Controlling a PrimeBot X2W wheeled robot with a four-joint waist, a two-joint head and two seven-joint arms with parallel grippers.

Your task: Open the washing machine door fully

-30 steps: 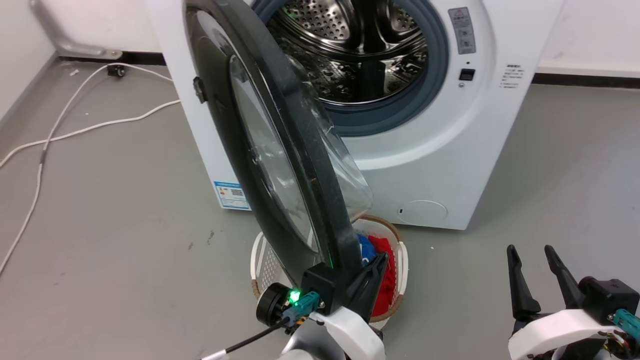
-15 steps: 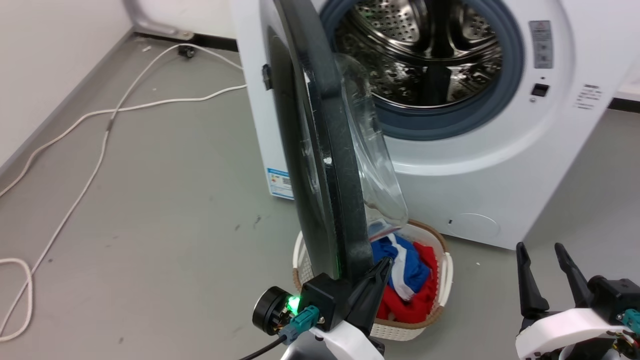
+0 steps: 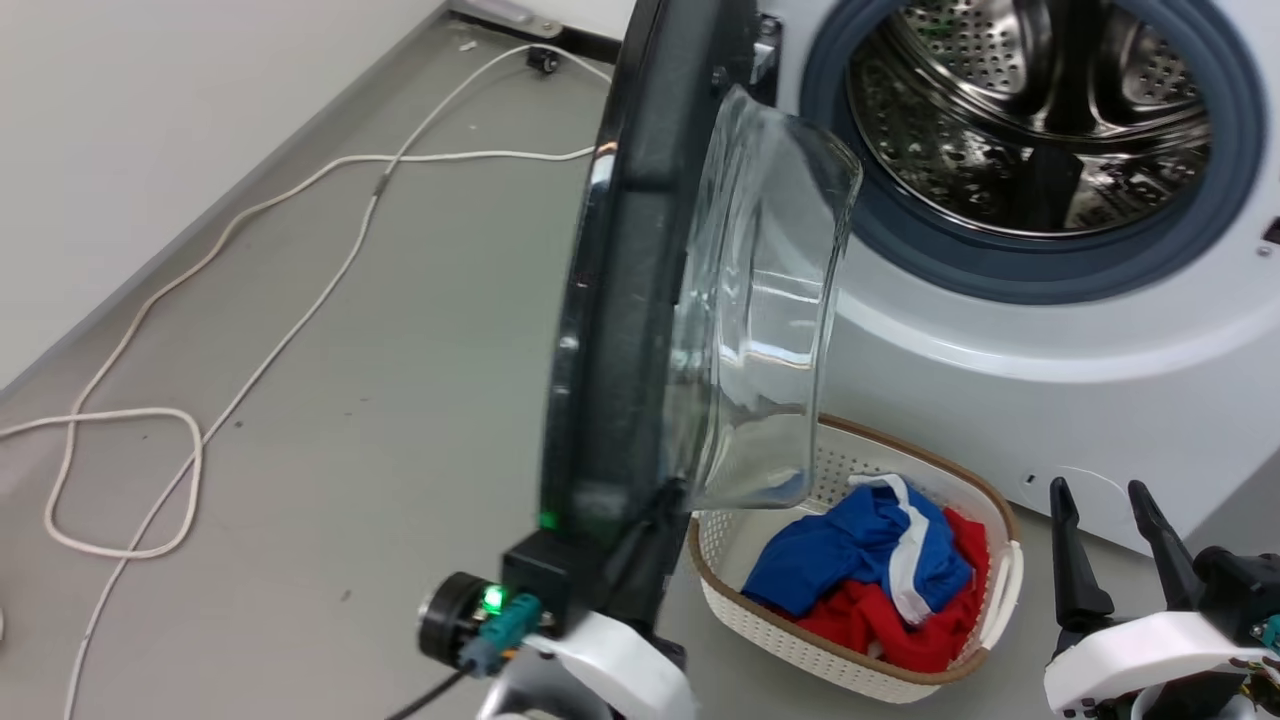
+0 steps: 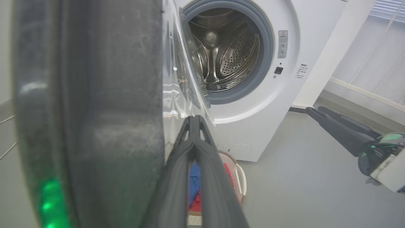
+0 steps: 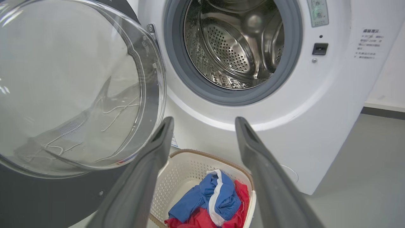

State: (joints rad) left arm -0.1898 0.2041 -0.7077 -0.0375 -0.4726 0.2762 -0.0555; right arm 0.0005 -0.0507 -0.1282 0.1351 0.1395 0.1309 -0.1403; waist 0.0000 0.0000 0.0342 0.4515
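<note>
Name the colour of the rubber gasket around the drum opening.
The gasket is blue-grey; the right wrist view shows it best.

The grey floor [image 3: 330, 400] is smooth, with a few dark specks. The washing machine [image 3: 1000, 370] stands on it at the far right. A white laundry basket [image 3: 850, 668] sits on the floor just in front of the machine, on the near side. On the left, a white cable [image 3: 300, 190] trails from the far wall and curls into a loose loop.
</note>
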